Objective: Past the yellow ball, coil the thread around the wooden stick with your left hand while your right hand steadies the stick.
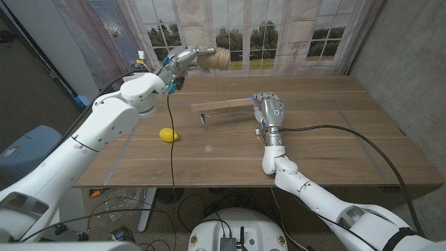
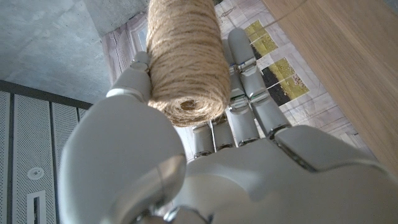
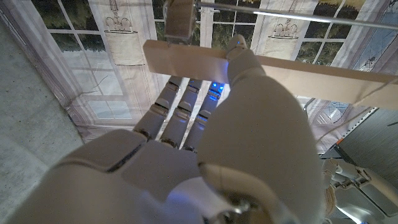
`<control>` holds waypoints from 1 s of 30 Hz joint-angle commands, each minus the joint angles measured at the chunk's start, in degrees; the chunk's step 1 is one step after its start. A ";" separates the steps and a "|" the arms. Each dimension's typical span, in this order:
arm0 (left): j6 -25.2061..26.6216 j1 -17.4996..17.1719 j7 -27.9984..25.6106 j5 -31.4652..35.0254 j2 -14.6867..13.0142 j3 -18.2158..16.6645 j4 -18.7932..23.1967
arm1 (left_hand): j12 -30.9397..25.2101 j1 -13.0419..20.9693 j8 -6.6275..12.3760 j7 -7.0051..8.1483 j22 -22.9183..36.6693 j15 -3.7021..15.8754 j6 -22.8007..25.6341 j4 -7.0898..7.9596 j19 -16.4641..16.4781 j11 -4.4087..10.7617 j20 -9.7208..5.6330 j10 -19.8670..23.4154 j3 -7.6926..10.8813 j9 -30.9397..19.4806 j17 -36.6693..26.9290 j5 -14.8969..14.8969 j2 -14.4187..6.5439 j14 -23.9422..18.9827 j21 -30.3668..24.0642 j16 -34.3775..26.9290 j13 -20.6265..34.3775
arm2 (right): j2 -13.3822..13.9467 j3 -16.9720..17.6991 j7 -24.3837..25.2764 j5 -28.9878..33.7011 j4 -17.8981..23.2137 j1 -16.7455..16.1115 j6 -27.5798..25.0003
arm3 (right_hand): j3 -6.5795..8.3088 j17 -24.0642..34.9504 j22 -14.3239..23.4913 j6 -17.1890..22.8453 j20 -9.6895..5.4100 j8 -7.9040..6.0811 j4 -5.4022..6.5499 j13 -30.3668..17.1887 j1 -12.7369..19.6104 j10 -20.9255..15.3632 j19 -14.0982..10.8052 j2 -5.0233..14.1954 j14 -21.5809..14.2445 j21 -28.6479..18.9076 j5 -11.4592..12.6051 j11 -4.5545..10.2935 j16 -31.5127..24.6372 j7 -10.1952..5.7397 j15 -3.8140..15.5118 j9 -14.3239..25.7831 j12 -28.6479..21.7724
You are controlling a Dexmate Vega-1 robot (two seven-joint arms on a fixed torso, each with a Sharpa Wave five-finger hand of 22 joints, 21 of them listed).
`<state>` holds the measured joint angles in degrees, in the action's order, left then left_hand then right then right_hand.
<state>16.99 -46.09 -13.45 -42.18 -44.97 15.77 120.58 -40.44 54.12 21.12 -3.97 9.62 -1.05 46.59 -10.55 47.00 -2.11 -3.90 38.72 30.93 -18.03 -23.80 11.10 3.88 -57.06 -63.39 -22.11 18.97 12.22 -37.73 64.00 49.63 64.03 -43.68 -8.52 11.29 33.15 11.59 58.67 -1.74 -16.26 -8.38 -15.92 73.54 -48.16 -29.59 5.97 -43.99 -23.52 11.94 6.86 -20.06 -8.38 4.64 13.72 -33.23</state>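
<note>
The wooden stick [image 1: 221, 107] is a pale, flat strip of light wood, held above the bench [image 1: 334, 150] and sloping a little, its end by the right hand [image 1: 269, 111] higher than its free end, which reaches out toward the left arm's side. The right hand grips that higher end; in the right wrist view the stick [image 3: 311, 71] crosses over the fingers [image 3: 180, 102], with the thumb closed against it, so this hand is holding the stick. Near the free end a small metal piece on a thin rod shows below the wood, and a thin strand loops down from there to the bench below the stick; a fine line rising toward the left hand is too faint to follow with certainty. The left hand [image 1: 182, 59] is raised well beyond the stick, toward the far edge of the bench, and holds a spool of twine [image 1: 219, 57]. In the left wrist view the spool [image 2: 183, 59] is a fat roll of coarse, tan, fuzzy cord wound in tight rows, its coiled end face turned to the camera, clasped between the thumb and the fingers [image 2: 249, 74] behind it. The yellow ball [image 1: 168, 134] lies on the bench nearer the robot than the stick, under the left forearm and well apart from both hands. Behind the bench hangs a curtain [image 1: 293, 35] printed with window scenes.
</note>
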 commanded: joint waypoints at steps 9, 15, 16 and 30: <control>-2.86 -3.76 6.51 -4.90 -2.31 -1.85 3.89 | -0.16 10.89 0.19 1.63 0.14 14.08 3.03 0.83 1.55 7.89 -4.91 8.14 7.32 -1.25 -0.27 0.37 -11.41 -10.87 -0.27 0.34 9.51 | -0.15 -7.04 0.00 -11.74 -3.32 6.95 -8.86 | -0.02 0.14 0.08 1.97 0.23 -0.37 0.66 -6.18 1.36 -6.29 0.24 2.68 0.25 -0.51 0.33 0.18 0.50 1.17 8.68 0.06 -7.65; -3.10 -4.28 8.21 -6.04 -2.81 -1.35 4.30 | -0.17 10.92 0.11 1.61 0.15 14.08 3.01 0.79 1.57 7.90 -4.96 8.16 7.34 -1.27 -0.34 0.38 -11.38 -10.88 -0.26 0.46 9.58 | -3.06 -2.56 0.00 -10.26 -4.04 6.05 -9.39 | -0.05 0.19 0.06 2.00 0.42 -0.38 0.84 -6.16 1.08 -6.31 0.25 2.76 0.31 -0.62 0.34 0.25 0.73 1.27 8.52 0.05 -7.67; -3.01 -4.28 8.49 -6.27 -2.86 -1.18 4.29 | -0.17 10.93 0.09 1.69 0.15 14.10 2.98 0.78 1.58 7.97 -4.97 8.15 7.34 -1.28 -0.36 0.38 -11.36 -10.91 -0.26 0.46 9.61 | -3.80 -1.24 0.00 -9.41 -4.23 5.72 -9.12 | -0.07 0.24 0.05 1.97 0.45 -0.37 0.91 -6.08 0.98 -6.40 0.30 2.79 0.24 -0.64 0.34 0.17 0.74 1.26 8.50 0.05 -7.66; -1.81 -6.04 8.03 -7.87 -2.78 0.97 3.90 | -0.04 10.95 -0.01 1.64 0.16 14.09 3.07 0.79 1.64 7.95 -5.01 8.17 7.35 -1.35 -0.50 0.39 -11.32 -11.00 -0.26 0.69 9.56 | -13.10 15.95 0.00 2.34 -4.76 1.62 -3.45 | -0.07 0.36 0.00 1.82 0.71 -0.32 1.11 -6.00 0.57 -6.65 0.47 2.86 0.14 -0.82 0.35 -0.39 1.19 1.72 8.27 0.04 -7.78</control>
<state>14.37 -50.65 -5.37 -48.57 -47.78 15.34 124.68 -40.28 53.99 20.99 -3.97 9.62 -1.22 46.60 -10.55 47.21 -2.11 -3.90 38.72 30.93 -18.10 -24.14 11.26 3.75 -57.25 -63.39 -21.47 18.99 5.31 -32.81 64.00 44.46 59.86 -39.74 -15.64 10.82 33.48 11.45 58.99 -1.32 -16.19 -7.91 -15.92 73.53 -48.24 -29.17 5.97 -43.86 -23.96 12.11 6.94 -19.09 -8.47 4.72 13.44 -33.23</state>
